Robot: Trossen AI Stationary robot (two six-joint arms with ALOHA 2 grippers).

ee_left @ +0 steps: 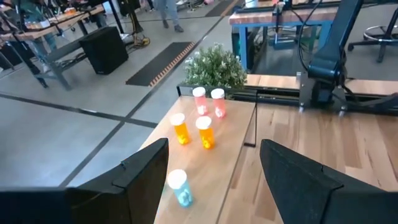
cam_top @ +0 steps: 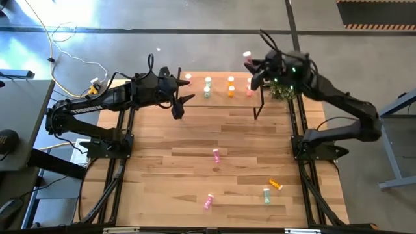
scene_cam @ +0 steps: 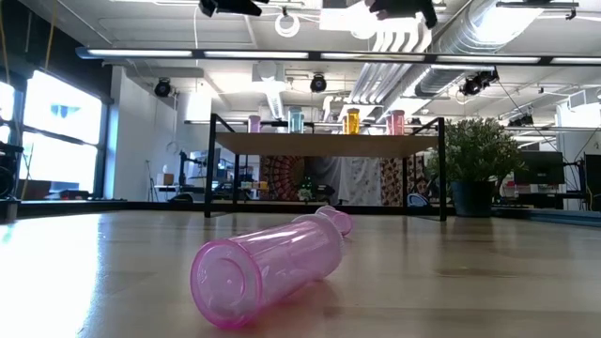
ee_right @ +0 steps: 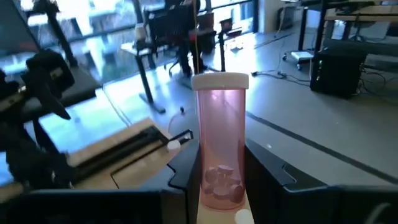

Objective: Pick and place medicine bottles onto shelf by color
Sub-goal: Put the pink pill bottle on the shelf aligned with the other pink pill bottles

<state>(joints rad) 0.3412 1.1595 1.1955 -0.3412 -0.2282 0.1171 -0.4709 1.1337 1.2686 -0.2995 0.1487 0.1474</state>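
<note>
A: How much room is there around the shelf [cam_top: 221,104]?
B: It sits at the table's [cam_top: 195,188] far edge, with bare wood in front of it. Four bottles lie scattered between mid-table and the front edge: two pink, one green, one orange.

A: And the claws?
B: The left gripper [cam_top: 184,99] hovers by the shelf's left end, fingers wide apart, holding nothing. The right gripper [cam_top: 255,67] is above the right end, clamped on an upright pink bottle [ee_right: 220,149].

A: How many on the shelf?
B: At least six stand there; the left end is partly hidden.

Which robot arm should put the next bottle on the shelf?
Probably the right: its gripper already holds a pink bottle upright above the shelf, while the left gripper is open and empty.
</note>
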